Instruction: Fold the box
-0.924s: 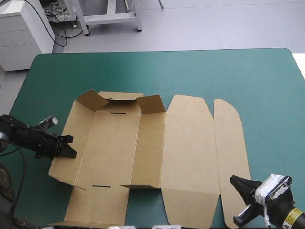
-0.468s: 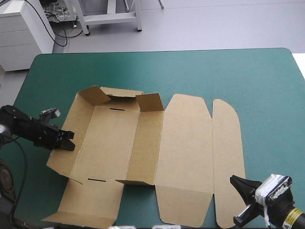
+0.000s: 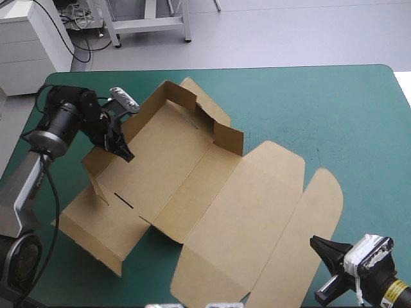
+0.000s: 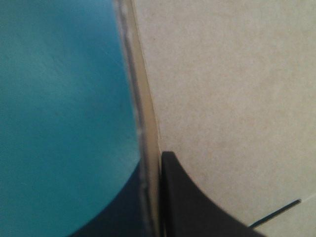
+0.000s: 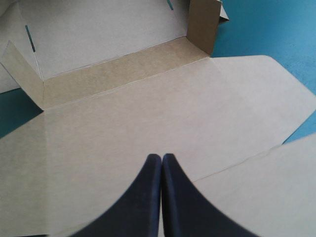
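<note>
Left hand (image 3: 121,146) was clamped on the raised side wall of the box (image 3: 192,173), out at 10 o'clock. The box lay slantwise on the teal-green surface (image 3: 308,109), long axis running 10 to 4 o'clock, lid (image 3: 257,212) flat. Right hand (image 3: 314,242), pinched shut and empty, hung over the lid's tip at 5 o'clock.

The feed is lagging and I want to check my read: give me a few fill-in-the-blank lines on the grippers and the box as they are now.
1. The left gripper is shut on the box's raised ____.
2. The right gripper's fingers are ____, holding nothing.
3. The lid lies ____ on the teal-green cover.
Missing words: wall; shut; flat.
</note>
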Robot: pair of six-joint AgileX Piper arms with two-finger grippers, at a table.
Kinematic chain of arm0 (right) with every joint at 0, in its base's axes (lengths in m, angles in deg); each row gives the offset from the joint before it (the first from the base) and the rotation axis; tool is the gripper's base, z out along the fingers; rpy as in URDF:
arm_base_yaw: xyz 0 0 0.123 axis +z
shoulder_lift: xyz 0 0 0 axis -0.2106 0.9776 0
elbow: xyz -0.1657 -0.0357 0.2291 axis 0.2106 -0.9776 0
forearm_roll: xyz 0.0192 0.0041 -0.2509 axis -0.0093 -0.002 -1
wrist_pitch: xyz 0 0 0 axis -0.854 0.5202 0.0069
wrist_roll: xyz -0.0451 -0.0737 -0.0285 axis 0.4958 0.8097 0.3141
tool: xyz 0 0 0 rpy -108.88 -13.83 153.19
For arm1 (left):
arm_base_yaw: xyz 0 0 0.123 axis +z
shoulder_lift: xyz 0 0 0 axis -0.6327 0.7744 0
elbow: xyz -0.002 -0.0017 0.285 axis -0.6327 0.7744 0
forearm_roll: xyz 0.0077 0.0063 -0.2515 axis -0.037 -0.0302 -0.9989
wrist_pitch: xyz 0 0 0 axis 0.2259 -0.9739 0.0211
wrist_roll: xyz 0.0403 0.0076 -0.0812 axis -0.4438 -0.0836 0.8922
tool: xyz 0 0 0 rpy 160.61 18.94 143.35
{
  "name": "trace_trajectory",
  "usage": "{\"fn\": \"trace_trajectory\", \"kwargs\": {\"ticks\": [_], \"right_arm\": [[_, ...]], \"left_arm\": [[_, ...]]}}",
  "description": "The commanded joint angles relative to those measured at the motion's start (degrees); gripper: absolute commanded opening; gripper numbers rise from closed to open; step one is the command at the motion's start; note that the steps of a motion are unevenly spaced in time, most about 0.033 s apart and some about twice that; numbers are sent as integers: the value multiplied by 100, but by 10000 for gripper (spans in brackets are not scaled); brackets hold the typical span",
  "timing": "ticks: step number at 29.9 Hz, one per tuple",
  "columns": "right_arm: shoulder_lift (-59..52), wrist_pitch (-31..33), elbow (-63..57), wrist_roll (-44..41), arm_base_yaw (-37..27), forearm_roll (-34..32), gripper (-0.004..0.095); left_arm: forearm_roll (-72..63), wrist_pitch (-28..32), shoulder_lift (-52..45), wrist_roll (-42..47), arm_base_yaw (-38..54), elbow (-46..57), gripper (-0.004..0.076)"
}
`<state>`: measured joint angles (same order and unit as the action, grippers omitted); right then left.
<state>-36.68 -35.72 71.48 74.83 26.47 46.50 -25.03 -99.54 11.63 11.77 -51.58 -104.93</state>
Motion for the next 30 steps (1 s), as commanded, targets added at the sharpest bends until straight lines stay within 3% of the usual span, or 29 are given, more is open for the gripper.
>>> {"fn": "trace_trajectory", "kwargs": {"ticks": [1,6,14,20,30], "right_arm": [[75,-444,165,45,-2,0,-22],[75,-444,165,45,-2,0,-22],[75,-444,165,45,-2,0,-22],[75,-444,165,45,-2,0,-21],[75,-444,165,45,-2,0,-20]], "left_arm": [[1117,-261,-261,-17,-797,-414,-8],[2194,1,-261,-17,-1784,-426,-8],[3251,1187,-251,-17,-3119,-426,-8],[3773,1328,-251,42,-3850,-134,-8],[6147,2013,-355,1956,-4598,1444,-8]]}}
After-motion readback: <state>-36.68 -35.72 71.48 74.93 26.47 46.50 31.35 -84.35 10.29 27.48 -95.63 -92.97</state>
